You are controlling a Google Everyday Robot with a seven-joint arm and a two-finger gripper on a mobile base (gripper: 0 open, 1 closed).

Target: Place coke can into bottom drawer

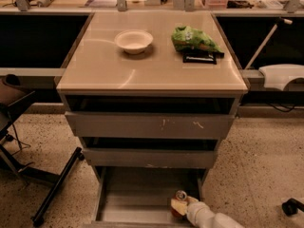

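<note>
Pincer (179, 207) looked clamped on the coke can (181, 195), upright inside the bottom drawer (137, 201) so we could just release.

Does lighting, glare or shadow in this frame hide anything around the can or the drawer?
Camera view: the light is warm and dim. Pale glare streaks curve across the tabletop beside the bowl. The gaps above the two upper drawer fronts are black shadow. The bottom drawer floor is dark at the back and lighter toward the front. The coke can and the tool at it show in the drawer's right front corner.
</note>
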